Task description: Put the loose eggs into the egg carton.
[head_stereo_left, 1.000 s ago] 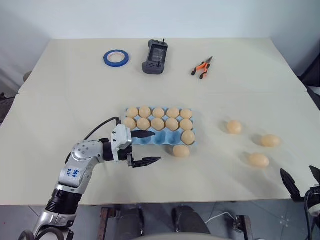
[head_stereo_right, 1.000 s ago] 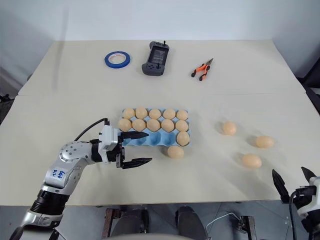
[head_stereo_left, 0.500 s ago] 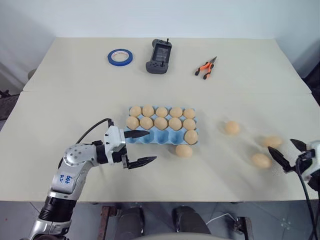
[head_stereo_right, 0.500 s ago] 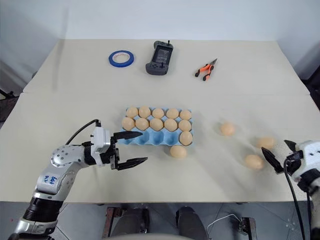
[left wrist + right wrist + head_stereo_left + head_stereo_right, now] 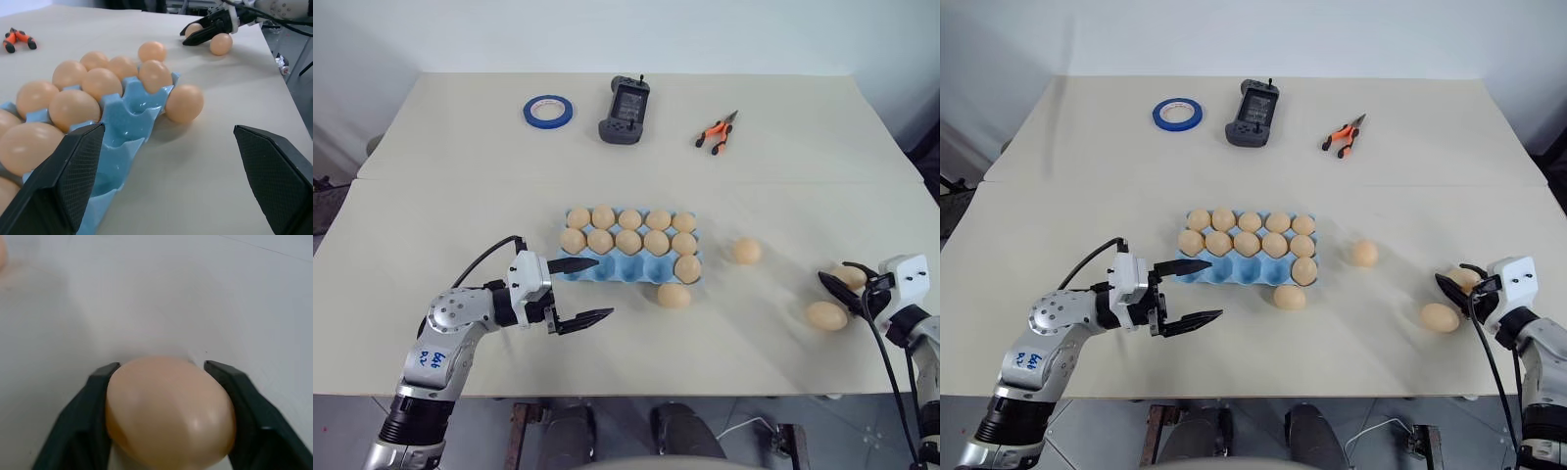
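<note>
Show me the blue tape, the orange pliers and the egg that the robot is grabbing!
Tape (image 5: 548, 111), left eye view, on the ring's front rim.
Pliers (image 5: 712, 134), left eye view, on the orange handles.
Grabbed egg (image 5: 168, 411), right wrist view, middle of its shell.

Bright, even overhead light; the table (image 5: 460, 186) reads pale with soft short shadows under objects. Small glare spot on the egg (image 5: 168, 413) in the right wrist view. Left wrist view: fingers (image 5: 68, 171) soft-focused, far edge slightly blurred.
</note>
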